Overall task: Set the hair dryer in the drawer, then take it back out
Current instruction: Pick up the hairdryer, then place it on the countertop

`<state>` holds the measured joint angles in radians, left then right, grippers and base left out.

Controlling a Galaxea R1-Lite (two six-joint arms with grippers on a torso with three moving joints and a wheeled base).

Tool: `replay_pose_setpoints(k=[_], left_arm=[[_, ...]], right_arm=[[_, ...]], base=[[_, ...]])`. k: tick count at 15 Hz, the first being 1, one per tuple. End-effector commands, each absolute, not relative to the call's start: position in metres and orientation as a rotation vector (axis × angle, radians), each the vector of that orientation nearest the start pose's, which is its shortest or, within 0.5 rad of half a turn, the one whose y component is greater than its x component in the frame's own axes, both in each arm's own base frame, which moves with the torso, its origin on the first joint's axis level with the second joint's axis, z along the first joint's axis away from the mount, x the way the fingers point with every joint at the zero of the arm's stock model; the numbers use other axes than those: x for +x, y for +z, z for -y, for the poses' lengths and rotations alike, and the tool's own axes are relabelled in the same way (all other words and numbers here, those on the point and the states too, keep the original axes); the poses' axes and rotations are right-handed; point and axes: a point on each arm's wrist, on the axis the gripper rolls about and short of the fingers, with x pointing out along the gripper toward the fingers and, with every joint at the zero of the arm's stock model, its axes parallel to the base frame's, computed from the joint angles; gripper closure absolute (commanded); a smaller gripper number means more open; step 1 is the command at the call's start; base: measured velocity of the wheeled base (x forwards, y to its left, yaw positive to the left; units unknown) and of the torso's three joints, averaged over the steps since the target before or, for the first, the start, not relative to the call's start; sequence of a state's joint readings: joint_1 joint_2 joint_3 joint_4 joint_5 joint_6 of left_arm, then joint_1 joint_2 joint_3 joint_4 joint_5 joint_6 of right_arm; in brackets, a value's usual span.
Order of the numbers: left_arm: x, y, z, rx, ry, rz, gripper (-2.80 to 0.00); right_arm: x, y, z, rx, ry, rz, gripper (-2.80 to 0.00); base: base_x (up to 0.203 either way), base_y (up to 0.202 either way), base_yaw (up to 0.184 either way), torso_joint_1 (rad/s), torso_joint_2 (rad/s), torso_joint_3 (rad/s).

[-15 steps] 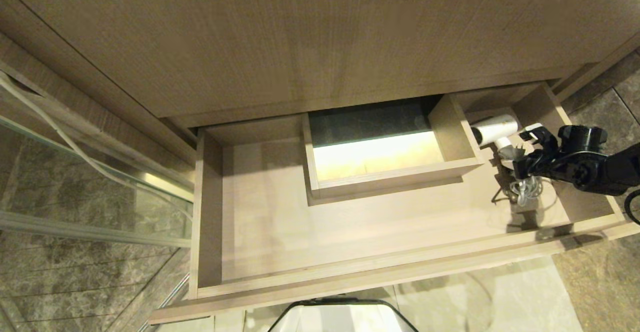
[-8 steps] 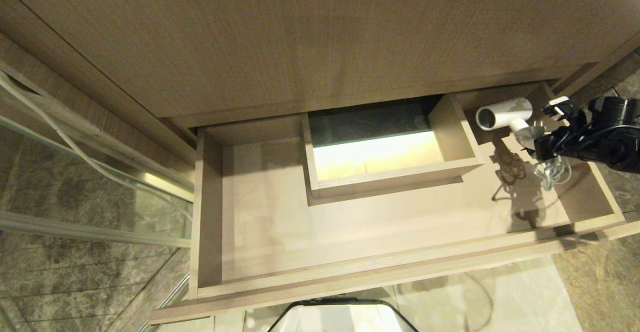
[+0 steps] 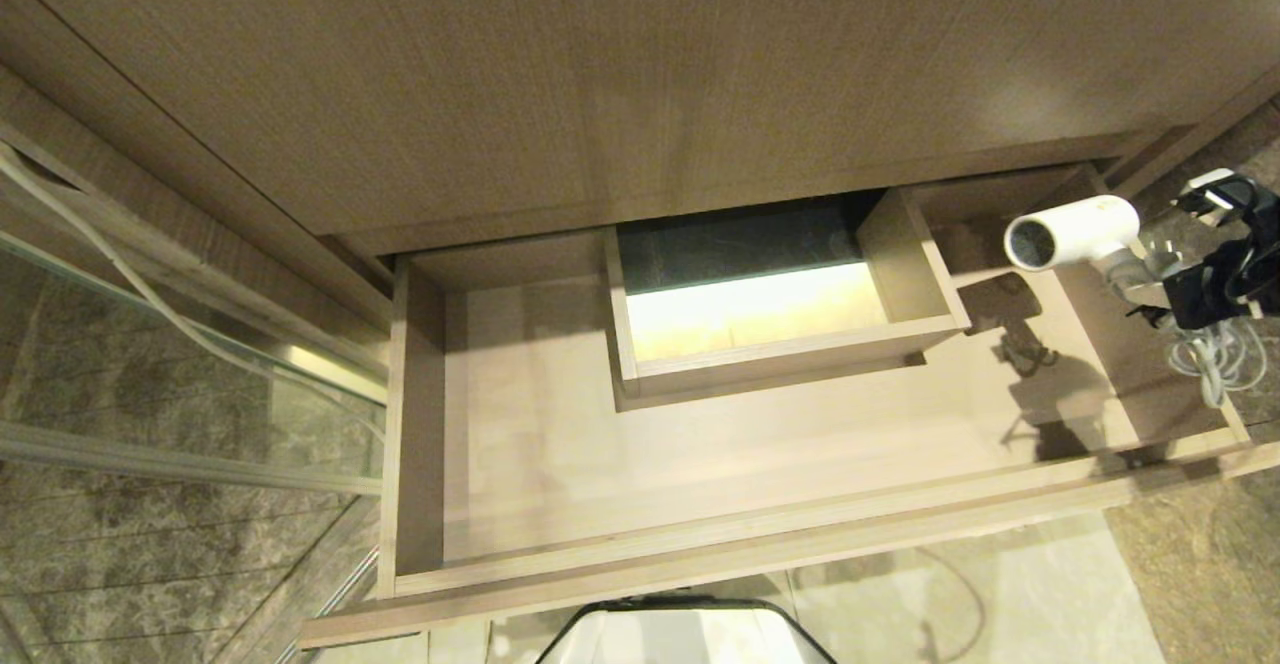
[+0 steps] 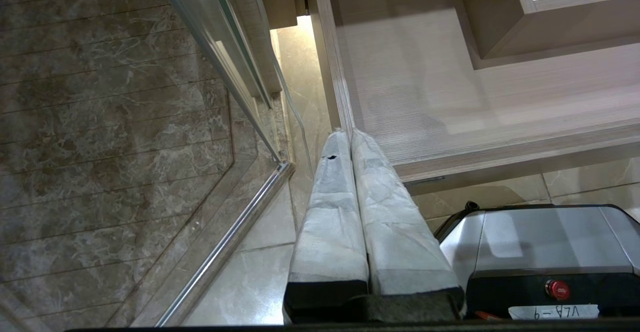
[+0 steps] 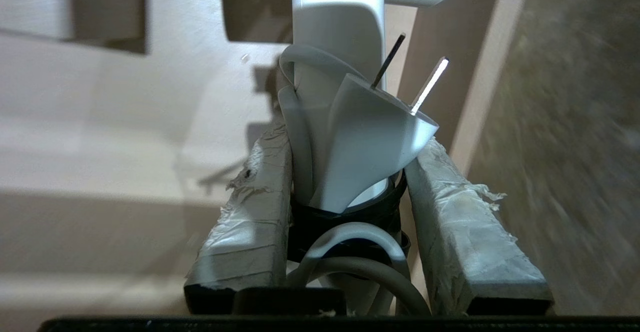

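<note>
hair dryer (image 3: 1075, 229) hangs in the air over the right end of the drawer (image 3: 700, 544), clear of its floor, barrel level with the round end facing the drawer's middle. your right gripper (image 3: 1215, 284) has it by the handle at the far right edge of the head view, just above the drawer's right side wall. in the right wrist view the two taped fingers (image 5: 250, 222) are clamped on the handle together with the plug (image 5: 370, 142) and loops of the cord (image 3: 1215, 359), the prongs sticking up beside the handle. the cord bundle dangles below the gripper, over the right wall.

for room: you have the drawer pulled well out, its front rail nearest you, side walls left and right. the walled cut-out (image 3: 760, 309) sits at the back centre, its right wall just beside the dryer's shadow on the floor. the whole left and front stretch of the drawer floor lies open. the cabinet front (image 3: 600, 84) rises behind the drawer.

your left gripper (image 4: 350, 142) is parked low by the drawer's left front corner, fingers pressed together, holding nothing. below you see marble floor tiles (image 3: 150, 564), a glass panel (image 3: 180, 384) at the left, and the robot's base (image 3: 685, 634).
</note>
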<state>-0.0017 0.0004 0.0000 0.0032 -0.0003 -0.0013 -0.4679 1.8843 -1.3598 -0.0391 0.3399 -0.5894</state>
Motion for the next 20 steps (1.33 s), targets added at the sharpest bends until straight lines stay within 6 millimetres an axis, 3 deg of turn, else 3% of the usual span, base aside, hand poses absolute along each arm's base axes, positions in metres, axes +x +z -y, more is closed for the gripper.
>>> replay_pose_setpoints(k=[1,8,11,14,18,20], left_arm=[[-0.023,0.075,0.000,-0.002,-0.002,-0.005,0.00],[-0.023,0.075,0.000,-0.002,-0.002,-0.004,0.00],[-0.023,0.075,0.000,-0.002,-0.002,-0.005,0.00],[-0.023,0.075,0.000,-0.002,-0.002,-0.005,0.00],[-0.023,0.075,0.000,-0.002,-0.002,-0.005,0.00],[-0.023,0.075,0.000,-0.002,-0.002,-0.005,0.00]], right_arm=[[0.278,0.270,0.134,-0.422,-0.009,-0.408,0.00],[0.129,0.339,0.057,-0.508,-0.053,-0.227,0.00],[0.071,0.350,0.026,-0.605,-0.086,-0.087,0.00],[0.041,0.344,0.011,-0.653,-0.101,-0.040,0.00],[0.023,0.334,0.003,-0.658,-0.111,-0.021,0.00],[0.002,0.324,-0.007,-0.662,-0.114,-0.004,0.00]], base=[[0.000,0.000,0.000,0.000,0.00,0.000],[0.000,0.000,0.000,0.000,0.00,0.000],[0.000,0.000,0.000,0.000,0.00,0.000],[0.000,0.000,0.000,0.000,0.00,0.000],[0.000,0.000,0.000,0.000,0.00,0.000],[0.000,0.000,0.000,0.000,0.00,0.000]])
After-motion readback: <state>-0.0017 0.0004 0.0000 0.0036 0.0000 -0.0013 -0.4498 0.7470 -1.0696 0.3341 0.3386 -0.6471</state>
